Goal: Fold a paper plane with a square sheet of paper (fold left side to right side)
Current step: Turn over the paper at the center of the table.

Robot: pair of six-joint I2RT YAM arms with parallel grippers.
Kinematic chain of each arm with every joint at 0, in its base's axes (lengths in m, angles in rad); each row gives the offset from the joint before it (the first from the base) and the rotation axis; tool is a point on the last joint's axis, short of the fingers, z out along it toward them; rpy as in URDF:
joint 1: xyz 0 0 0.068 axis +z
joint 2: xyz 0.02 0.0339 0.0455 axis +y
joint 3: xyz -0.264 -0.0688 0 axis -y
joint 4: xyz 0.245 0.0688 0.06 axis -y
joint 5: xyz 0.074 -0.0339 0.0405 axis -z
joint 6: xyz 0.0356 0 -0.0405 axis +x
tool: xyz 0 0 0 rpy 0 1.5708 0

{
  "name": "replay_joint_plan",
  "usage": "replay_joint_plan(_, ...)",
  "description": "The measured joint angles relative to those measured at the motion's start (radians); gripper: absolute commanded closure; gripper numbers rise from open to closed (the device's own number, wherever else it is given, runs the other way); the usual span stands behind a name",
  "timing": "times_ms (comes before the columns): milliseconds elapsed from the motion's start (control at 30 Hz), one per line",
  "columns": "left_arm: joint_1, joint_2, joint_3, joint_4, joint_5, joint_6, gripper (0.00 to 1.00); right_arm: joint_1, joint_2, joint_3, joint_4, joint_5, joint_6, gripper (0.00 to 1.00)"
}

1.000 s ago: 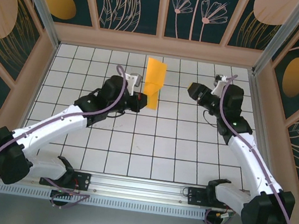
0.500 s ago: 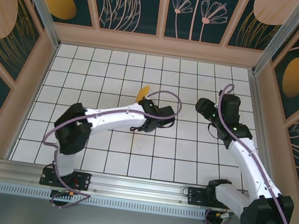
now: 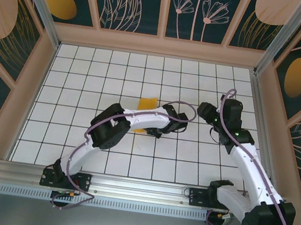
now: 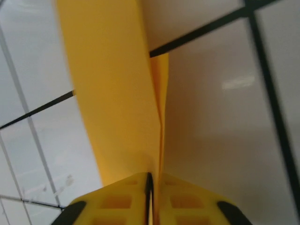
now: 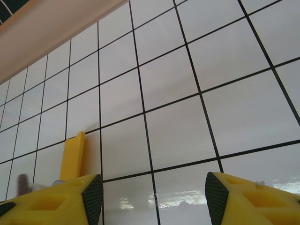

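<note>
The bright orange sheet of paper (image 4: 112, 93) is folded over on itself and runs away from my left gripper (image 4: 151, 187), which is shut on its near end. In the top view the left arm (image 3: 149, 118) stretches across the table's middle. Part of the orange paper (image 3: 147, 102) peeks out behind the arm, low over the tiles. My right gripper (image 3: 203, 109) hovers just right of the left wrist, open with nothing between its fingers (image 5: 70, 201). In the right wrist view an edge of the paper (image 5: 73, 157) stands beyond the left finger.
White grid tiles (image 3: 189, 158) cover the table. Wooden walls with patterned panels (image 3: 160, 46) enclose it at the back and sides. The left arm's elbow (image 3: 107, 131) is bent over the middle-left tiles. A metal rail (image 3: 138, 193) runs along the near edge.
The left arm lowered its gripper, bringing the paper down from standing upright near the back to low over the centre. The right gripper drew back a little to the right.
</note>
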Motion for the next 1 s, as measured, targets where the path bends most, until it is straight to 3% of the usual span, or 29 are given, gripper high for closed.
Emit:
replay_joint_plan(167, 0.006, 0.043, 0.124, -0.009, 0.084, 0.048, 0.56, -0.012, 0.0, -0.024, 0.0, -0.008, 0.0, 0.37)
replay_joint_plan(300, 0.019, 0.039, 0.203, 0.032, 0.156, 0.085, 0.48, -0.018, 0.003, -0.041, 0.003, -0.015, 0.0, 0.37)
replay_joint_plan(433, 0.052, -0.013, 0.154, 0.109, 0.241, 0.119, 0.46, -0.019, 0.033, -0.062, 0.028, -0.057, 0.001, 0.36)
replay_joint_plan(633, 0.157, -0.293, -0.158, 0.325, 0.378, 0.149, 0.45, 0.009, 0.146, -0.08, 0.123, -0.167, 0.016, 0.36)
replay_joint_plan(767, 0.267, -0.568, -0.436, 0.517, 0.451, 0.144, 0.34, 0.098, 0.278, -0.065, 0.203, -0.222, 0.042, 0.37)
replay_joint_plan(1000, 0.431, -0.943, -0.838, 0.841, 0.533, 0.1, 0.25, 0.253, 0.601, 0.164, 0.284, -0.254, 0.064, 0.42)
